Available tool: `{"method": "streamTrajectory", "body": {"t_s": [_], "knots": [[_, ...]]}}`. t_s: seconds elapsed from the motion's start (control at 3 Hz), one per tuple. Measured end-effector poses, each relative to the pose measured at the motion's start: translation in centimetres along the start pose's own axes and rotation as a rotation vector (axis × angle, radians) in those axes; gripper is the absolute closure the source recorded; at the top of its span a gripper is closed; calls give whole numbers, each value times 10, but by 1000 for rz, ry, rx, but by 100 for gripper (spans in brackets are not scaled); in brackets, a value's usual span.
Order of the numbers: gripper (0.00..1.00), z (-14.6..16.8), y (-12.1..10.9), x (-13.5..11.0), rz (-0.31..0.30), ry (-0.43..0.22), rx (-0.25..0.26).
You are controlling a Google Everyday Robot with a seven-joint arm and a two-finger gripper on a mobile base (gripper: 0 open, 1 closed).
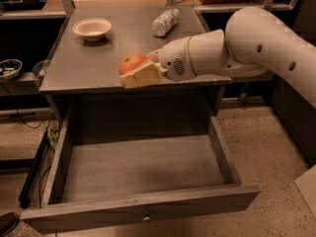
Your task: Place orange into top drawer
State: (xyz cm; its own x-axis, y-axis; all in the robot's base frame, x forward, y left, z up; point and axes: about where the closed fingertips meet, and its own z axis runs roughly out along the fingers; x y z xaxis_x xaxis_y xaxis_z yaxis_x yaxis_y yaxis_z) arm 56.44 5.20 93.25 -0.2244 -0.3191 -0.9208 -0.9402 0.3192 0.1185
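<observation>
**Tabletop: Items Noted**

Grey tabletop carries a cream bowl at rear left and a clear bottle lying on its side at rear centre — well apart. The gripper, clasping the orange, hangs over the front edge.

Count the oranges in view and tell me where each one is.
1. The orange is held in the gripper near the tabletop's front edge, with the open top drawer below. None shows in the drawer.

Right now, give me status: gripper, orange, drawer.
Gripper shut on orange, near the table's front edge. Drawer open below, orange not yet in. Bowl and bottle farther back on table, out of the way.
</observation>
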Motion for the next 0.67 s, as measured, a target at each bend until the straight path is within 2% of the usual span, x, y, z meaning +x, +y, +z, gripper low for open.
{"method": "streamTrajectory", "body": {"t_s": [0.33,0.67], "knots": [[100,-5,12,11,17,10,13],[100,-1,19,29,61,28,-6]]}}
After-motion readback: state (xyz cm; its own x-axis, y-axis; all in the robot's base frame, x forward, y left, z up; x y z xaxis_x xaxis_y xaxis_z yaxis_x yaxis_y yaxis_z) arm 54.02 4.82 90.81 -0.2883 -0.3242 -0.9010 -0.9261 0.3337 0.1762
